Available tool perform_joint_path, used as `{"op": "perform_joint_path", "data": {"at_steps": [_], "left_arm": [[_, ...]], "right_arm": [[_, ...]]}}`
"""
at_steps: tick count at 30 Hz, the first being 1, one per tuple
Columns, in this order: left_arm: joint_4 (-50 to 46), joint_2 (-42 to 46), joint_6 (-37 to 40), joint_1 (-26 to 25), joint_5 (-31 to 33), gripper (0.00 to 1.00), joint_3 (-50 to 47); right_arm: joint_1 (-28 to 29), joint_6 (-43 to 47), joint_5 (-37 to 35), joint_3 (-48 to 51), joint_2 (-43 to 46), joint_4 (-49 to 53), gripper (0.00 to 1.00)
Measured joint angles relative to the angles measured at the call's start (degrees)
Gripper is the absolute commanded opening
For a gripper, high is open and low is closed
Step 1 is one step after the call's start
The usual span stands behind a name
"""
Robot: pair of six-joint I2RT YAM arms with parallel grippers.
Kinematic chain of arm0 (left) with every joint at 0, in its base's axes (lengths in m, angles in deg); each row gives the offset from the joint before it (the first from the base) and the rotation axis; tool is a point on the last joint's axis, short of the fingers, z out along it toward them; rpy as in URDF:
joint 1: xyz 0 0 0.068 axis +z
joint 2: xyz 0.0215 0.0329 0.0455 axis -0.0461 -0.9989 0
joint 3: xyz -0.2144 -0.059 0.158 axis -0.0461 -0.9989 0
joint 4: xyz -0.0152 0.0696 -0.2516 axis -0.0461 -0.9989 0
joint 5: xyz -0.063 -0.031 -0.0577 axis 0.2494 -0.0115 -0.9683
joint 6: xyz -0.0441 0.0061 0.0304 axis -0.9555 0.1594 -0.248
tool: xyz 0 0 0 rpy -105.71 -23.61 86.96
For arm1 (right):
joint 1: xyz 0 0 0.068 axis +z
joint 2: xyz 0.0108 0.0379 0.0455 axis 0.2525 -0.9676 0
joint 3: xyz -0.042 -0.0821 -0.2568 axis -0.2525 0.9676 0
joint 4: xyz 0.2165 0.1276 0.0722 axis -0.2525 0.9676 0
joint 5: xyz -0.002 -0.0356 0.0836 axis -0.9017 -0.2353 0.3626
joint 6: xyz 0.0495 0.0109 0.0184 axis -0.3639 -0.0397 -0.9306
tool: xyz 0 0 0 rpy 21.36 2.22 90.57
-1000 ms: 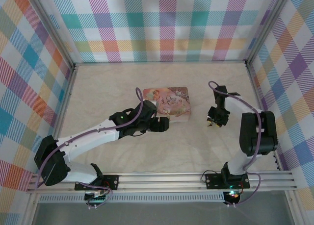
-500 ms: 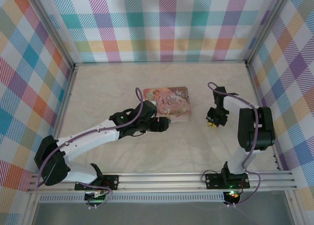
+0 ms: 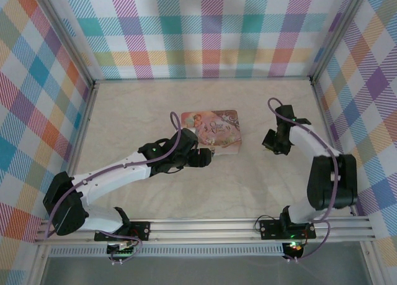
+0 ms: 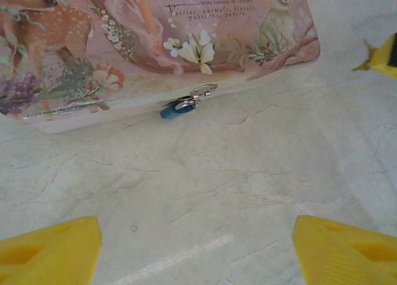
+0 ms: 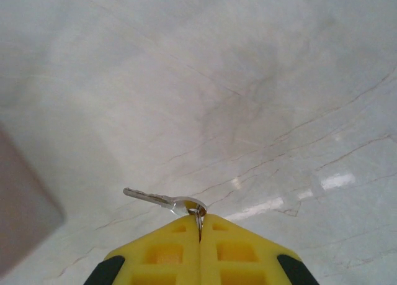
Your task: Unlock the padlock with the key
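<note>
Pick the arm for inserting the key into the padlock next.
Right. The right tool is shut on the key, blade sticking out free. The left tool is open and empty, facing the padlock at the front edge of the pink tin, so it looks better suited to steadying it.

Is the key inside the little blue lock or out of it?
Out. The key sticks from the shut right end effector, over the table; the padlock hangs on the pink tin, nothing in it.

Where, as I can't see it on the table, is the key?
Right wrist view: the key juts left from the shut right claw, pinched by its ring, right of the pink tin.
</note>
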Motion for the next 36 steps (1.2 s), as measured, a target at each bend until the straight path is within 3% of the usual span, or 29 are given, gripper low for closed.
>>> {"op": "perform_joint_path", "data": {"at_steps": [8,18,25,30,36], "left_arm": [[0.0,4.52,0.07,7.78,-2.75,0.8,0.39],[1.68,5.68,-0.22,17.75,-13.9,0.68,8.31],[8.92,5.62,-2.05,17.53,-21.86,0.66,12.13],[12.9,4.37,-2.97,15.61,-23.63,0.73,12.24],[14.56,1.36,-2.8,12.96,-23.93,0.65,13.2]], "right_arm": [[1.46,5.27,7.61,-6.08,11.21,-0.2,0.0],[13.07,11.96,14.53,-17.31,16.46,-2.84,0.0],[21.55,13.68,14.51,-21.77,14.84,-3.32,0.0],[25.55,13.44,14.4,-21.84,12.66,-3.34,0.0],[28.76,12.37,14.34,-21.84,10.82,-3.37,0.0]]}}
